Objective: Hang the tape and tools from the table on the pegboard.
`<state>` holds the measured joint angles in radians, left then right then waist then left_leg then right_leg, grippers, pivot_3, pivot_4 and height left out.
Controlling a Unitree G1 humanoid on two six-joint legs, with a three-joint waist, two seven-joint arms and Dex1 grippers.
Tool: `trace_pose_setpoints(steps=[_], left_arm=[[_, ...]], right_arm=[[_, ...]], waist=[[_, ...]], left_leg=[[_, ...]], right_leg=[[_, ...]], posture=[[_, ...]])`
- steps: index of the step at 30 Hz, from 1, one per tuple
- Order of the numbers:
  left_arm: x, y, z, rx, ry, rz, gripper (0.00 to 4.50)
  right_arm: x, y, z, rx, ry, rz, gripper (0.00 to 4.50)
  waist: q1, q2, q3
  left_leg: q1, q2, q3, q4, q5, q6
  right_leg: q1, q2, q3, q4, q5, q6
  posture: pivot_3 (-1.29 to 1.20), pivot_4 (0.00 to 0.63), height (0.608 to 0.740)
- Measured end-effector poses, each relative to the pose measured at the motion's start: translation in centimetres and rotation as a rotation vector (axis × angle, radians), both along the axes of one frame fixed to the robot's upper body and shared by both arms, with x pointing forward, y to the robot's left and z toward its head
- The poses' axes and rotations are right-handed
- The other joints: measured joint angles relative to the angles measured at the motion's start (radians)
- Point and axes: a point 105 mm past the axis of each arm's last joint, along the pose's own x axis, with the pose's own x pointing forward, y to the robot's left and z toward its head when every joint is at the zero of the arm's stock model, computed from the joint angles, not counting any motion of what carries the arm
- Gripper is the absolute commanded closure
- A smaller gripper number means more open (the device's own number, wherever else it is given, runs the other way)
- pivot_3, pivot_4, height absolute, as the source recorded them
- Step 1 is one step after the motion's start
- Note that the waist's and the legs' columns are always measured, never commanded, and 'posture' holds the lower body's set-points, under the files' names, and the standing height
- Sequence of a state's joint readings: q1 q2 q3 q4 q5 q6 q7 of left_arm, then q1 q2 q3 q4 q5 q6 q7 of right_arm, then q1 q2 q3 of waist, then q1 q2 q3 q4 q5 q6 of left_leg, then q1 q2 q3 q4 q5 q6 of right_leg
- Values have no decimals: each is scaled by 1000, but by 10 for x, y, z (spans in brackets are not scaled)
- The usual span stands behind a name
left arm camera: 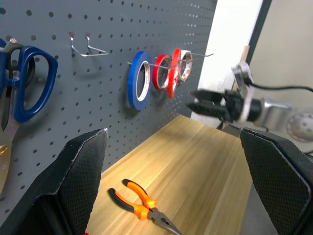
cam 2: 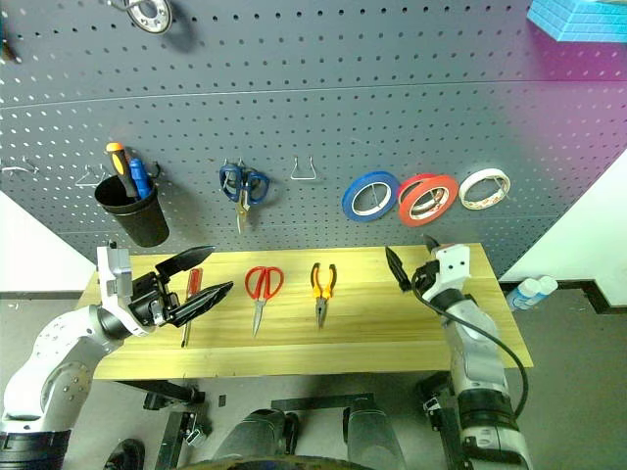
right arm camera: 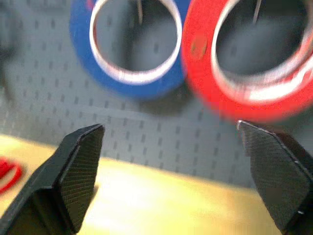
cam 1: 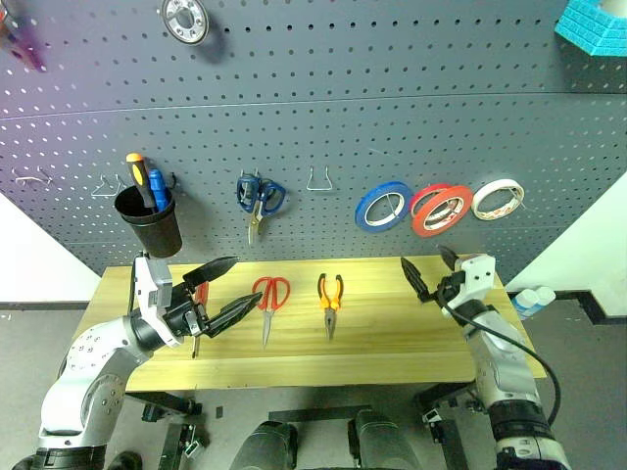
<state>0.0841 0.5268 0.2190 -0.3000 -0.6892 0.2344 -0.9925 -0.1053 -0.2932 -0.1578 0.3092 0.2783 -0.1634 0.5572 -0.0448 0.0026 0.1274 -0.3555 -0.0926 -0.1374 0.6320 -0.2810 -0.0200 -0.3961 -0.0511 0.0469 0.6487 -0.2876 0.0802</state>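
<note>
With the big red tape roll [cam 1: 438,210] hanging on its pegboard [cam 1: 313,117] hook, I hold my right gripper [cam 1: 432,271] just below it, fingers apart and empty, and my left gripper [cam 1: 223,290], also spread, well above the table.

Orange-handled pliers [left arm camera: 144,205] on the table [left arm camera: 210,166], tape rolls [left arm camera: 161,73] along the pegboard [left arm camera: 98,24]

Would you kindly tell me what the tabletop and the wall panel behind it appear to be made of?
The long light yellowish tabletop looks like wood planks with a smooth, slightly glossy finish: grain lines and a soft sheen show. The large dark grey pegboard looks like painted sheet metal, perhaps hardboard: matte, flat, with a regular grid of small punched holes.
</note>
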Motion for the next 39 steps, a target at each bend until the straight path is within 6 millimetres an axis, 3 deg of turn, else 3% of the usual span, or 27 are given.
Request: trace_pose_setpoints(steps=[4, 7, 10, 13, 15, 19, 26, 39], left_arm=[[-1, 4, -4, 5, 11, 31, 0], [-3, 16, -10, 20, 18, 95, 0], [-9, 41, -30, 32, 46, 194, 0], [-16, 54, -43, 49, 69, 232, 0], [-19, 59, -45, 58, 56, 246, 0], [-22, 61, -44, 64, 29, 247, 0], [-32, 65, -48, 72, 48, 261, 0], [-42, 61, -37, 79, 28, 262, 0]], right_arm=[[-14, 14, -23, 36, 136, 47, 16], [-13, 29, -19, 52, 180, 83, 16], [-8, 46, -26, 14, 276, 89, 16], [-9, 58, -31, -1, 328, 93, 16], [-3, 77, -30, -33, 372, 114, 16], [3, 98, -29, -53, 433, 127, 16], [2, 110, -40, -101, 543, 92, 16], [8, 131, -43, -60, 654, 72, 16]], waist=[[-4, 0, 0], [-3, 0, 1], [1, -2, 4], [8, -5, 15], [8, -8, 24], [14, -11, 36], [27, -10, 53], [27, -12, 84]], left_leg=[[0, 1, 1, 0, 0, 0], [0, 3, 1, 0, 0, 0], [0, 4, 1, -1, 0, 0], [-1, 3, 1, 0, 0, 0], [-2, 3, 1, 0, 0, -1], [-3, 3, 1, -1, 0, -1], [-18, 3, 1, -1, 0, -1], [-19, 3, 1, -2, 0, -1]], right_leg=[[0, 1, 1, 0, 1, -1], [-1, 2, 2, 0, 1, -2], [-1, 3, 1, 0, 1, -4], [-1, 3, 1, -1, 0, -6], [-2, 2, 2, -2, 0, -7], [-3, 2, 2, -2, 0, -7], [-19, 2, 1, -1, 2, -4], [-21, 2, 1, -1, 2, -4]], posture=[[-95, 125, 740], [-80, 137, 740], [-64, 152, 740], [-43, 167, 740], [-32, 177, 740], [-12, 194, 740], [21, 235, 740], [39, 248, 740]])
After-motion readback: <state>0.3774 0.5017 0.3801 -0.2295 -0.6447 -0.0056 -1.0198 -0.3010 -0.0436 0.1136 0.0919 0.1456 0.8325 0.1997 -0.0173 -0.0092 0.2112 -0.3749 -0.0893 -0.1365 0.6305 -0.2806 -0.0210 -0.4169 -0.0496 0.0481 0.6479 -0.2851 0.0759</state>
